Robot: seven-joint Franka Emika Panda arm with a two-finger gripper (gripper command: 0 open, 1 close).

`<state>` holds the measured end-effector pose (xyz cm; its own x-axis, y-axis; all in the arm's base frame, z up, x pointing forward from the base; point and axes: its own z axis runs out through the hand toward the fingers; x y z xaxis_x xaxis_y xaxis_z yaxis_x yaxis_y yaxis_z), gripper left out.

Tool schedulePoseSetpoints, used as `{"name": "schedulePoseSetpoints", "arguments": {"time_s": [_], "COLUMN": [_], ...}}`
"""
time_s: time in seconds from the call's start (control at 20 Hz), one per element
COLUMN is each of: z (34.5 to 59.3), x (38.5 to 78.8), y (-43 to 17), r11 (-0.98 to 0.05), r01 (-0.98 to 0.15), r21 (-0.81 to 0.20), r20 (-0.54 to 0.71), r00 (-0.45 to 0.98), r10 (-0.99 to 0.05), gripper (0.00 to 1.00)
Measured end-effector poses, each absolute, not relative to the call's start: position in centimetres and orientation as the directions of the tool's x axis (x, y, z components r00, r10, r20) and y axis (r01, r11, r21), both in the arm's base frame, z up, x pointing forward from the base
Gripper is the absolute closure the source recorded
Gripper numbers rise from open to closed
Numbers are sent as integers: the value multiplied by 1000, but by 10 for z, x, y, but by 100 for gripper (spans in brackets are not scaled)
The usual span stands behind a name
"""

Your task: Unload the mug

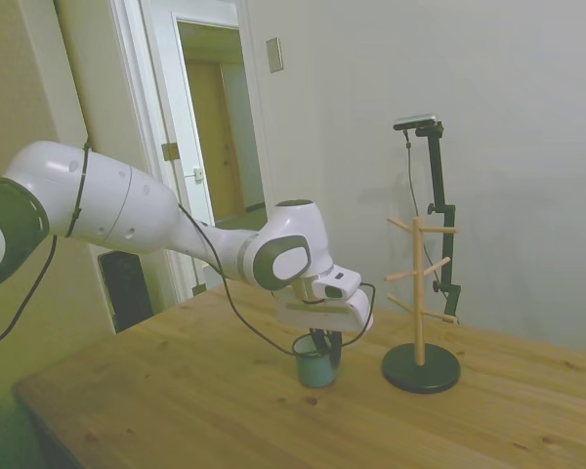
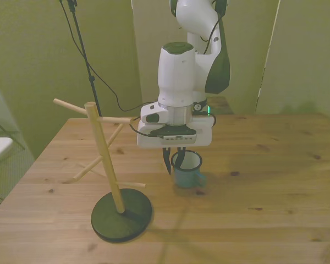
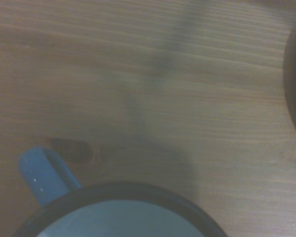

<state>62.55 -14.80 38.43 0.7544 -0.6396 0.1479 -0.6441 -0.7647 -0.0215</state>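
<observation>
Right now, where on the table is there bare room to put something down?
The table is bare on the front view's right, beyond the mug. The near strip in front of the rack and mug is bare too. It is crowded between the rack and mug, where the gripper hangs.

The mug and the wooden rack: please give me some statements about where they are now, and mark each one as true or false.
1. The mug stands upright on the table. True.
2. The mug hangs on a peg of the rack. False: the pegs are bare and the mug is on the table beside the rack.
3. The gripper is right above the mug, with its fingers down at the rim. True.
4. The mug lies on its side. False: its opening faces up.
5. In the front view, the rack is on the mug's right. False: it is on the front view's left.
</observation>
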Motion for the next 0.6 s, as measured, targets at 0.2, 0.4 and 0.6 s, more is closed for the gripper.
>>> {"name": "schedulePoseSetpoints", "arguments": {"time_s": [0.2, 0.4, 0.6], "z": [386, 393, 416], "x": [626, 628, 626], "y": [-148, -146, -132], "r11": [-765, -767, -780], "r01": [-644, -642, -624], "r21": [-22, -28, -50], "r20": [149, 159, 187], "r00": [754, 754, 761], "r10": [-639, -637, -621], "gripper": [0, 0, 0]}}
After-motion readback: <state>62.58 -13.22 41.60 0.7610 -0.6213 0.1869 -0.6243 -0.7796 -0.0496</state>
